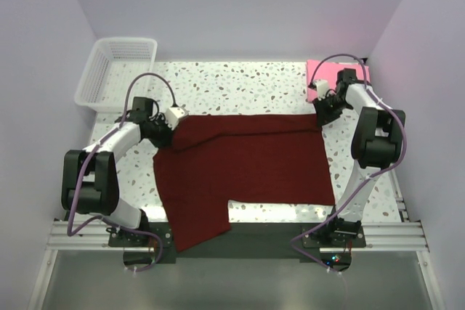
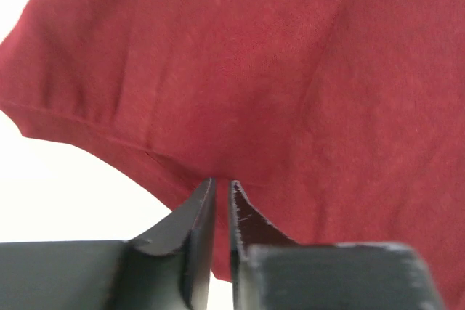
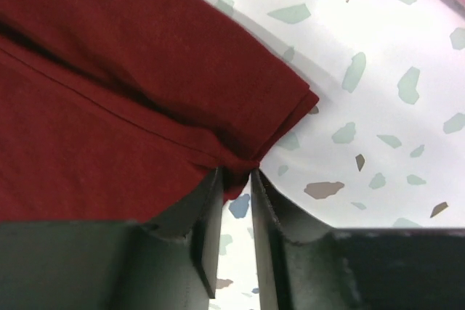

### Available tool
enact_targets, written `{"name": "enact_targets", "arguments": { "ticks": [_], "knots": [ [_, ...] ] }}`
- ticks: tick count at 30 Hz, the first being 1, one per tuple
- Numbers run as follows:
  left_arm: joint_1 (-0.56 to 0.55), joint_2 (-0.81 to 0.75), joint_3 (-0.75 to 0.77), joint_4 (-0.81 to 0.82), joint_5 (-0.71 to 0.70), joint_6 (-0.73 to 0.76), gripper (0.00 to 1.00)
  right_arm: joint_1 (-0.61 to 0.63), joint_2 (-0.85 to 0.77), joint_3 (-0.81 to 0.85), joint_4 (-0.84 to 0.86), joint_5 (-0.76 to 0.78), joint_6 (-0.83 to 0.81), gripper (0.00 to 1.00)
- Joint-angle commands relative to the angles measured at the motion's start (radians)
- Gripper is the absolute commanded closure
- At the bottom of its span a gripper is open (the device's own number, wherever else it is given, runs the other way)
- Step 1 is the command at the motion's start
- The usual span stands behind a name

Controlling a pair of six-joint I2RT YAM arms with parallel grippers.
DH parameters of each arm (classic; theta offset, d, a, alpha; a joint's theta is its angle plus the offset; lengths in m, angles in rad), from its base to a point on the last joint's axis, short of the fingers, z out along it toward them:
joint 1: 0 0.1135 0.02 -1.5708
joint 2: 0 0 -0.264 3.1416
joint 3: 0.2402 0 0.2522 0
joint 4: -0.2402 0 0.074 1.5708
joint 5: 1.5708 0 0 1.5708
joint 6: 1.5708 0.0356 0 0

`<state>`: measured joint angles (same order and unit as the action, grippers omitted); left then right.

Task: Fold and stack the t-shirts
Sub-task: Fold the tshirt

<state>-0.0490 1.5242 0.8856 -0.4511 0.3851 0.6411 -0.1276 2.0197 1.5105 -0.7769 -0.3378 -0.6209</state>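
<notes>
top external view has the maroon t-shirt (image 1: 247, 168) spread wide across the speckled table (image 1: 240, 85). its far edge is doubled over into a band, and its near left part hangs over the near edge of the table. the left gripper (image 1: 173, 130) sits at the far left corner of that band and the right gripper (image 1: 321, 115) at the far right corner. the folded pink t-shirt (image 1: 325, 70) lies just beyond the right gripper in the far right corner, and a white mesh basket (image 1: 94, 81) stands far left.

on both wrist views the jaws stand a thin slit apart with cloth at the tips. on the right, the layered corner pokes in between them. whether either one truly pinches the cloth, i cannot tell.

the risks, as i judge them:
- if cloth catches on a fingertip as an arm lifts, the band is likely to be dragged open.
- the left corner looks bunched and slanted, so the fold may set crooked.
- the overhanging part could pull the whole shirt toward the near edge.
- a wide swing of the right arm could knock the pink shirt out of square.
</notes>
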Motion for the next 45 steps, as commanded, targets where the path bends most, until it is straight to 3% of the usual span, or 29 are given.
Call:
{"name": "enact_targets", "arguments": {
  "ticks": [1,4,7,15,21,41,45],
  "knots": [
    [-0.003,-0.012,0.004,-0.023,0.017,0.026,0.76,-0.009,-0.041,0.002,-0.035,0.037,-0.04,0.72],
    [0.001,-0.035,0.042,-0.063,0.034,0.026,0.68,-0.012,-0.055,0.031,-0.077,0.034,-0.06,0.56],
    [0.005,-0.055,0.102,-0.087,0.052,0.008,0.63,-0.01,-0.082,0.066,-0.122,0.011,-0.074,0.53],
    [0.003,0.111,0.314,-0.115,0.095,-0.102,0.52,0.002,-0.049,0.163,-0.189,-0.023,-0.062,0.54],
    [-0.002,0.27,0.45,-0.118,0.109,-0.146,0.5,0.04,-0.019,0.197,-0.228,-0.017,-0.094,0.54],
    [-0.071,0.458,0.489,-0.11,0.012,-0.127,0.48,0.08,0.051,0.076,-0.237,0.06,-0.158,0.59],
    [-0.077,0.455,0.486,-0.121,0.034,-0.11,0.55,0.08,0.047,0.07,-0.243,0.066,-0.165,0.6]
  ]
}}
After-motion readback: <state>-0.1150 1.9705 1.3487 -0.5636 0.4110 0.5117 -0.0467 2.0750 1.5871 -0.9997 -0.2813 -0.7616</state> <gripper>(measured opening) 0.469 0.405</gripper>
